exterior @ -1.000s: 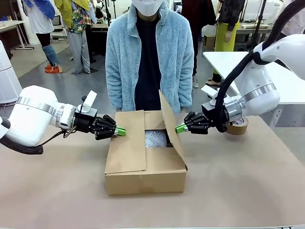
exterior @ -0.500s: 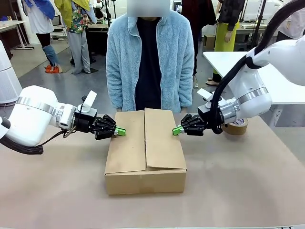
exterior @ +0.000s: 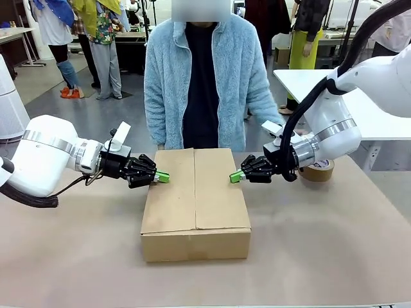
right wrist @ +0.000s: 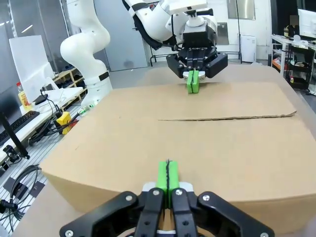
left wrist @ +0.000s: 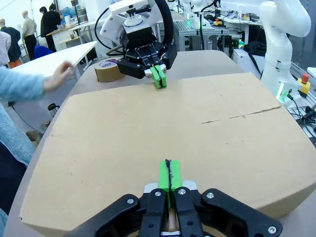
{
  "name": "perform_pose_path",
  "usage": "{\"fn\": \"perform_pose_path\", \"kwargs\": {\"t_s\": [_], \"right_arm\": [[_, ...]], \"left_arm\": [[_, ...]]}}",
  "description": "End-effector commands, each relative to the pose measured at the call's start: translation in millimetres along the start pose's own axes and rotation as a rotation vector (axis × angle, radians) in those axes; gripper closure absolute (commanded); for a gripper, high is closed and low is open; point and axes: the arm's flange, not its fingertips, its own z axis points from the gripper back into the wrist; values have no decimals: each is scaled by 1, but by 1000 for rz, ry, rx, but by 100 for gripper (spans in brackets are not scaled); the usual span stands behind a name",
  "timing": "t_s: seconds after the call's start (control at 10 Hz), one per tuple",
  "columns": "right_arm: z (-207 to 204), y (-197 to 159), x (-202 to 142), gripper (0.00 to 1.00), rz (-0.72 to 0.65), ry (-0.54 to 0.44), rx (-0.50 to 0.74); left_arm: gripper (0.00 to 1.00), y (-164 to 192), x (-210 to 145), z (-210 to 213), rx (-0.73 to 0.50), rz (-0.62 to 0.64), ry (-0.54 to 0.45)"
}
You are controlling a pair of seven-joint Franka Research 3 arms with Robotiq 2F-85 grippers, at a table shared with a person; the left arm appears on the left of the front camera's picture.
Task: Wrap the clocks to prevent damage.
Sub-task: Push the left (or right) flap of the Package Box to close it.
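A brown cardboard box [exterior: 196, 202] lies mid-table with both top flaps folded flat; the clocks are hidden inside it. My left gripper [exterior: 163, 176] is shut, its green pads pressed together at the box's left top edge. Opposite it, my right gripper [exterior: 236, 176] is shut too, resting at the right top edge. In the left wrist view my own left gripper [left wrist: 169, 177] lies on the box lid [left wrist: 163, 128], with the right gripper [left wrist: 158, 78] across it. The right wrist view shows the right gripper [right wrist: 168, 177] on the lid [right wrist: 197, 133], facing the left gripper [right wrist: 192, 82].
A roll of brown tape [exterior: 319, 169] sits on the table behind my right arm, also seen in the left wrist view [left wrist: 109, 71]. A person in a light blue fleece [exterior: 202, 77] stands at the far edge, one hand [left wrist: 61, 76] raised near the tape.
The box's right flap, standing up a second ago with bubble wrap showing inside, has come down flat. My right gripper moved left and slightly down with it. The left gripper has not moved.
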Motion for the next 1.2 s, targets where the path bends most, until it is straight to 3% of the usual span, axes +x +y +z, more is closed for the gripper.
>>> {"fn": "perform_pose_path", "kwargs": {"t_s": [0.0, 0.3, 0.4, 0.5, 1.1], "right_arm": [[-18, -11, -21, 99, -7, 69, 33], [-22, -16, -27, 99, -2, 70, 65], [-20, -13, -27, 99, 1, 84, 134], [-6, -7, 0, 99, 9, -5, 35], [-6, -7, 0, 99, 9, -5, 35]], "left_arm": [[100, 0, -1, -2, -3, -7, 12], [100, 0, -1, -2, -3, -7, 12], [100, 0, -1, -2, -3, -7, 12], [100, 0, -1, -2, -3, -7, 12], [100, 0, -1, -2, -3, -7, 12]]}}
